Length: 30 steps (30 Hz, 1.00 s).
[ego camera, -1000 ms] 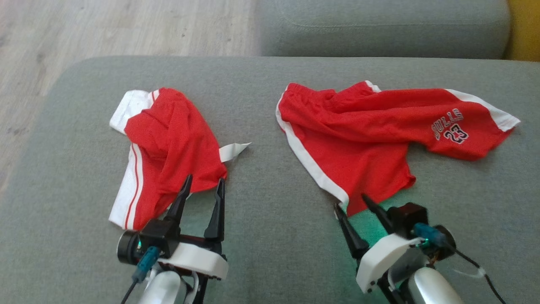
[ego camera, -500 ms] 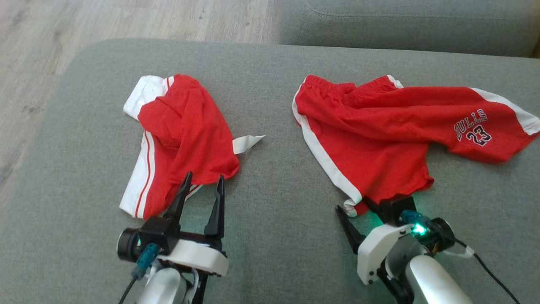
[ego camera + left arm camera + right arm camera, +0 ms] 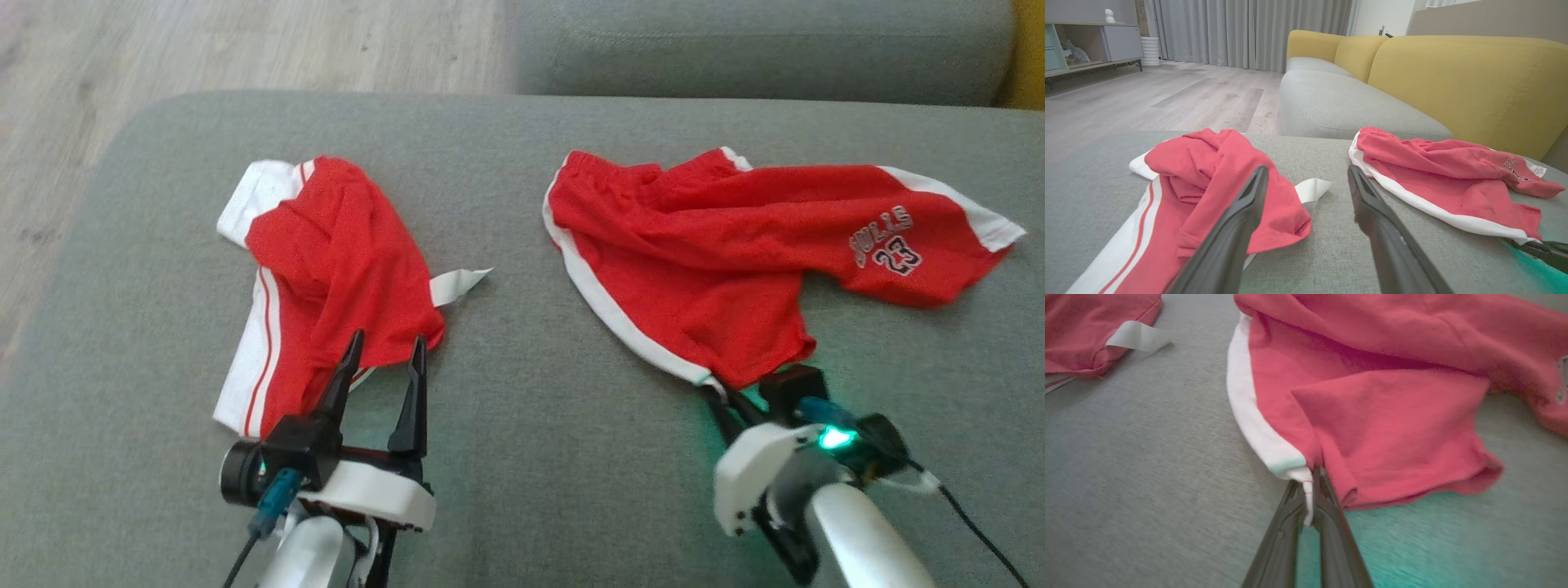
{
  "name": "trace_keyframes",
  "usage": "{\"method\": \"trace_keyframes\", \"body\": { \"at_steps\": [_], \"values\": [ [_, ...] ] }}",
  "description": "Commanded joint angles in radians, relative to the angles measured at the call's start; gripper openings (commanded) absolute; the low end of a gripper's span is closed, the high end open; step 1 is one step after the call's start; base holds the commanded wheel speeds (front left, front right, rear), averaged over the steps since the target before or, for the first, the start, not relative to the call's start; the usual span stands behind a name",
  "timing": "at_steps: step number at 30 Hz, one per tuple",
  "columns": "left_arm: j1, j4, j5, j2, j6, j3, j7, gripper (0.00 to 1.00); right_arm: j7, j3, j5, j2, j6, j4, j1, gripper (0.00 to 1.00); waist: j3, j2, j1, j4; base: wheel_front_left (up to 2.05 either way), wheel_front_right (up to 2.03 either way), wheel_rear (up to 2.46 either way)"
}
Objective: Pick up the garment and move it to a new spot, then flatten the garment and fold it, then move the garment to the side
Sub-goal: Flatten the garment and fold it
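from my head camera, the grey sofa cushion (image 3: pixel 522 490) takes up most of what i see, with pale wood floor (image 3: pixel 245 41) past its edge at 11 o'clock and a second grey cushion (image 3: pixel 735 49) at 1 o'clock. the red basketball shorts (image 3: pixel 718 245) lie crumpled on the cushion at 2 o'clock. their waistband points toward 12, a white side stripe (image 3: pixel 604 302) runs down their 9 o'clock edge to the near hem, and the "bulls 23" print (image 3: pixel 886 245) sits out at 3 o'clock. a second red and white garment (image 3: pixel 335 261) lies bunched at 10 o'clock, well apart from the shorts, with a white tab (image 3: pixel 457 284) sticking out of its side toward 3 o'clock.

my right gripper (image 3: pixel 722 394) sits at 5 o'clock, fingers pressed together on the shorts' nearest corner. my right wrist camera shows the white end of the stripe pinched between the two tips, while the rest of the shorts rests on the cushion. my left gripper (image 3: pixel 387 339) is at 7 o'clock, fingers spread wide apart, tips at the near hem of the second garment. i cannot tell whether they touch the cloth.
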Motion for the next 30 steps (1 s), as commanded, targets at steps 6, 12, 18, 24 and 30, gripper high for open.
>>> {"method": "trace_keyframes", "body": {
  "at_steps": [6, 12, 18, 24, 30],
  "values": [
    [-0.020, -0.027, 0.004, 0.000, 0.004, 0.040, -0.012, 1.00, -0.002, -0.146, -0.114, -0.001, -0.001, -0.088, 0.073, 0.00, -0.048, 0.0000, -0.0001, -0.060, 0.00, 0.00, 0.00],
    [-0.009, -0.035, 0.000, 0.000, 0.008, 0.041, -0.012, 1.00, 0.059, -0.321, -0.208, -0.027, -0.001, -0.227, 0.169, 0.00, -0.064, 0.0000, -0.0001, -0.107, 0.00, 0.00, 0.00],
    [-0.008, -0.042, -0.015, 0.000, 0.014, 0.024, -0.012, 1.00, 0.124, -0.412, -0.250, -0.061, -0.001, -0.336, 0.230, 0.00, -0.064, 0.0000, -0.0001, -0.128, 0.00, 0.00, 0.00],
    [-0.011, -0.039, -0.016, 0.000, 0.016, 0.019, -0.012, 1.00, 0.129, -0.496, -0.286, -0.036, -0.001, -0.394, 0.233, 1.00, -0.062, 0.0000, -0.0001, -0.136, 0.00, 0.00, 0.00],
    [-0.013, -0.032, -0.009, 0.000, 0.012, 0.022, -0.012, 1.00, 0.026, -0.405, -0.192, -0.008, -0.001, -0.456, 0.217, 1.00, -0.062, 0.0000, -0.0001, -0.139, 0.00, 0.00, 0.00]
  ]
}}
